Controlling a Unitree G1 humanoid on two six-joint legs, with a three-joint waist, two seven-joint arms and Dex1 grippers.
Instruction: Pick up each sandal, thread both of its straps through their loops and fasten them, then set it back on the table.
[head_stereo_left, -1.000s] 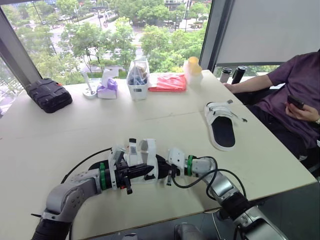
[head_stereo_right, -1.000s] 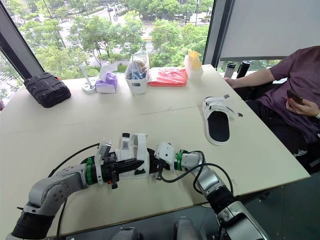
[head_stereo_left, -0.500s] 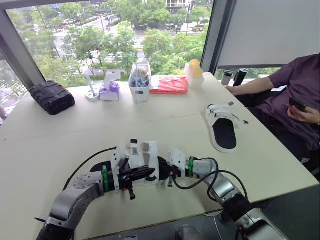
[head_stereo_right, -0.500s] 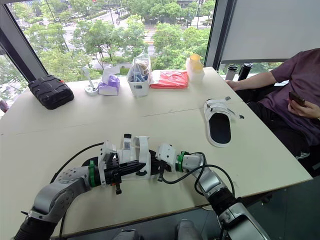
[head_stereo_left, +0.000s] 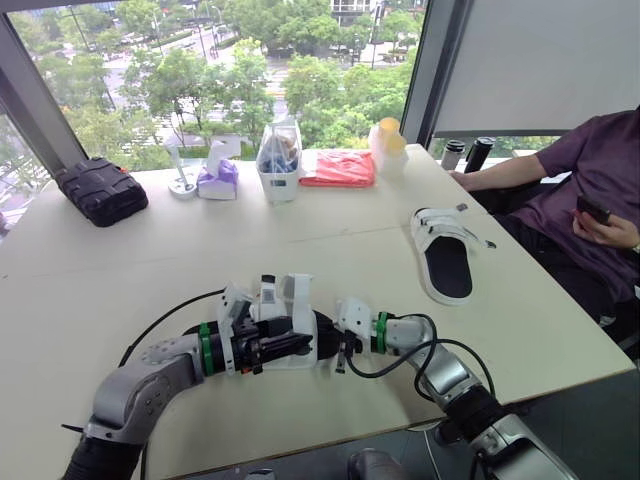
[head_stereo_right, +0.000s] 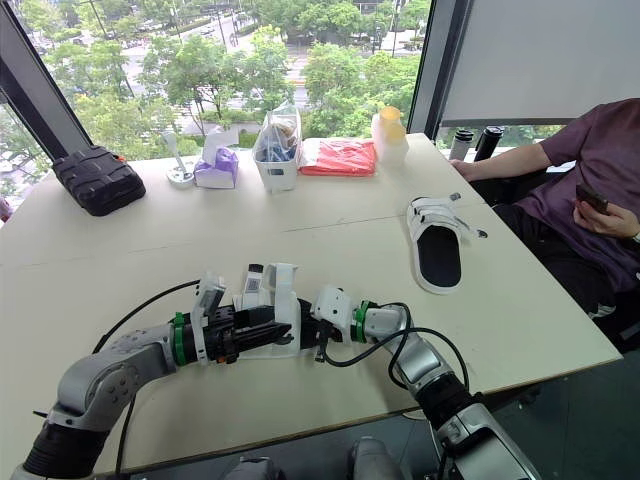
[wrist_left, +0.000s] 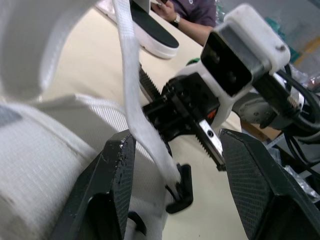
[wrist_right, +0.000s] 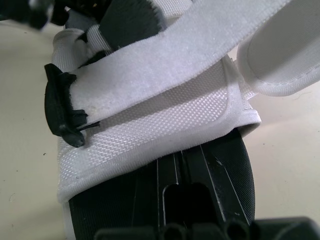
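A white sandal (head_stereo_left: 290, 318) with a black footbed lies near the table's front edge between my two grippers. My left gripper (head_stereo_left: 285, 345) reaches in from the left with its fingers (wrist_left: 116, 175) part open, and a loose white strap (wrist_left: 132, 90) hangs between them untouched. My right gripper (head_stereo_left: 336, 350) is shut at the sandal's right end, its tip resting on the black footbed (wrist_right: 200, 165). A broad strap (wrist_right: 165, 65) crosses the upper beside a black plastic loop (wrist_right: 62, 105). The second sandal (head_stereo_left: 445, 255) lies flat at the right of the table.
Along the far edge stand a black case (head_stereo_left: 100, 190), a tissue box (head_stereo_left: 215, 178), a clear tub (head_stereo_left: 278, 160), a red packet (head_stereo_left: 338, 167) and a yellow-lidded bottle (head_stereo_left: 387, 140). A person (head_stereo_left: 590, 190) sits at the right holding a phone.
My left gripper's fingers, shut across the sandal before, now stand apart around the loose strap. The right gripper and both sandals stay where they were.
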